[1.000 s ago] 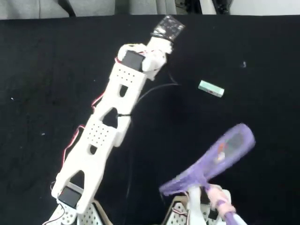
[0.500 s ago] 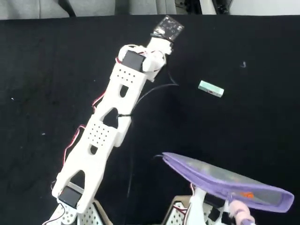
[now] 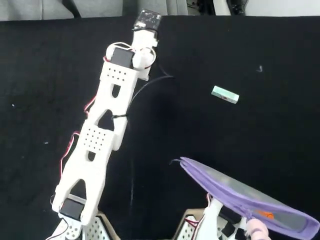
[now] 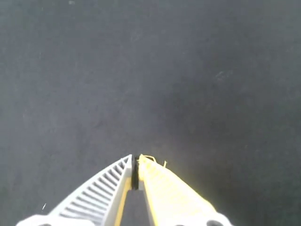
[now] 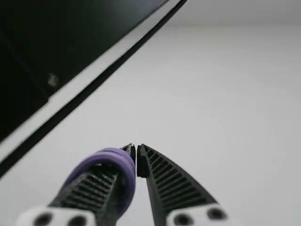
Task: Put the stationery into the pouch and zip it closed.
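One purple pouch [image 3: 240, 196] is pinched in the right gripper [image 5: 136, 150]; the eraser [image 3: 225, 94] lies well apart.

Left arm [image 3: 100, 135] fully extended; left gripper [image 4: 136, 162] pressed together, nothing between its tips. Right gripper [image 5: 136, 151] clamped on the pouch [image 5: 110, 165], which wraps over one finger.

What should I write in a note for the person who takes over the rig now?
Left gripper: shut, empty, over the far part of the table.
Right gripper: shut on the purple pouch, held up at the near side.
Done: an orange item shows inside the pouch.
Left: the small green block lies on the table; put it in, then zip.
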Tool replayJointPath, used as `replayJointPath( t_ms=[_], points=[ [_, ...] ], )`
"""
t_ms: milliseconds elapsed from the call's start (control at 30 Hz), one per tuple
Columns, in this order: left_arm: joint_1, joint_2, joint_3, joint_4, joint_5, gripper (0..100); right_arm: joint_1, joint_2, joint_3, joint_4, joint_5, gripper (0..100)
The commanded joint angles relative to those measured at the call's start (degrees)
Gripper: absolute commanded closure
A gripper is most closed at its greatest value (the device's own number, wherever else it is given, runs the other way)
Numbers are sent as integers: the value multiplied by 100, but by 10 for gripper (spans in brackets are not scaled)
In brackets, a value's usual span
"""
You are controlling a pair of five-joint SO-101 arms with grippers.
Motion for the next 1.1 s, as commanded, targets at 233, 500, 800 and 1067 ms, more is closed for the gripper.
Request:
replayJointPath(
  t_ms=[233,500,800,1067],
  points=[
    [-1007,211,-119,387,70,971,114,330,-66,193,-431,987],
    [-2193,-9,-136,404,563,971,510,391,-4,202,-677,987],
    [-2580,-422,-127,782,571,971,1064,796,664,88,-659,987],
    [-2580,-396,-127,800,580,971,1433,971,646,88,-659,988]
  ],
)
